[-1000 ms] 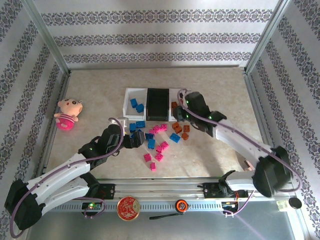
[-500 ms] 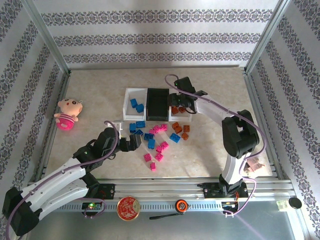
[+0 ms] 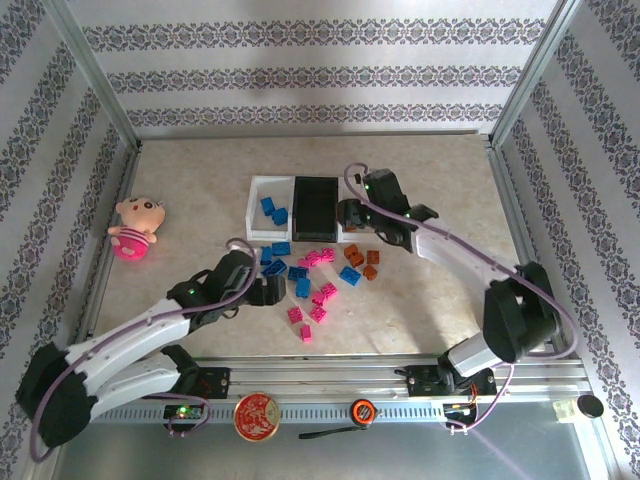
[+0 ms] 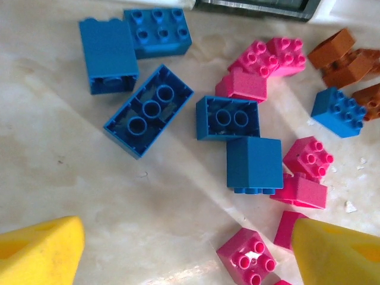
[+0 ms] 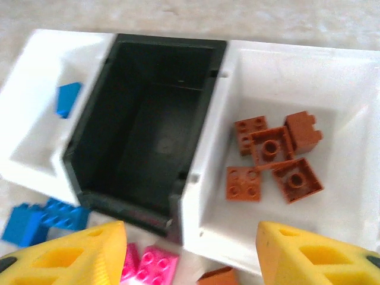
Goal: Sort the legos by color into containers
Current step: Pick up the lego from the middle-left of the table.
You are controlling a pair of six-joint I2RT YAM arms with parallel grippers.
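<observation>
Three small open-top rectangular plastic trays stand side by side in a row on the beige marbled table (image 3: 200, 170).

The white tray on the left (image 3: 254, 200) holds two blue studded plastic bricks (image 3: 268, 206). The black tray (image 5: 148, 119) in the middle shows a bare floor in the right wrist view. The white tray on the right (image 5: 332, 71) holds a small cluster of orange-brown studded bricks (image 5: 273, 157) that touch each other, some studs up and some hollow side up.

At 6 o'clock from the row, more bricks lie scattered on the table. The loose blue bricks (image 3: 298, 272) lie mostly toward 7 o'clock, the loose pink bricks (image 3: 320, 258) at 6, and the loose orange-brown bricks (image 3: 360, 262) toward 5.

The right gripper (image 5: 190, 255) hangs over the near edge of the black tray and the white tray on the right. Its yellow fingers (image 5: 309, 255) are spread apart with nothing between them.

The left gripper (image 4: 187, 249) sits at the 8 o'clock edge of the loose pile. Its jaws are spread wide and hold nothing, and blue and pink bricks lie just ahead of them at 3 o'clock.

A pink plush doll (image 3: 135, 228) lies well apart at the table's 9 o'clock side.
</observation>
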